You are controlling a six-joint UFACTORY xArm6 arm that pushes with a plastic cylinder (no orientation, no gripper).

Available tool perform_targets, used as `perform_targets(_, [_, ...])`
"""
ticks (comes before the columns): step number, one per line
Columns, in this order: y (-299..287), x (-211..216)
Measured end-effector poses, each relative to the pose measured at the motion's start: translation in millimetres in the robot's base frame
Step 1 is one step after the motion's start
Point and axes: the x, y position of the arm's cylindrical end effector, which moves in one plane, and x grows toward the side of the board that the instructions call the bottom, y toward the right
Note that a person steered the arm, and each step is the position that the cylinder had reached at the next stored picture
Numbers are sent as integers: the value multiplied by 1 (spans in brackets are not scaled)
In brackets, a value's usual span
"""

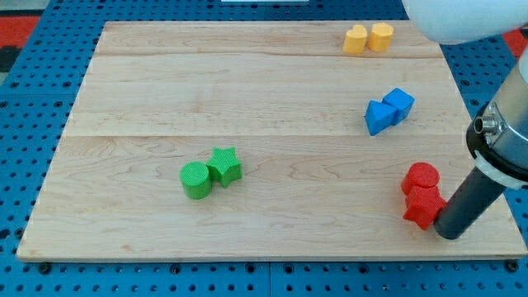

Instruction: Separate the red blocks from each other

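Note:
Two red blocks sit touching near the board's lower right: a red cylinder (421, 177) above and a red star-like block (423, 206) below it. My tip (450, 233) rests on the board just to the right of and below the lower red block, touching or nearly touching it. The dark rod rises from there toward the view's right edge.
A green cylinder (196, 181) and a green star (224, 166) touch left of centre. A blue triangle (379, 117) and a blue cube (399, 104) touch at the right. Two yellow blocks (368, 38) sit at the top right. The wooden board (247, 91) lies on a blue pegboard.

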Motion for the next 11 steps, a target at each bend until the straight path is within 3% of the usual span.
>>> perform_targets(3, [26,-1])
perform_targets(4, [89,-34])
perform_targets(5, [110,-96])
perform_targets(6, [95,-18])
perform_targets(8, [65,-42])
perform_targets(9, [17,-36])
perform_targets(10, [5,-64])
perform_targets(11, [-50,-71])
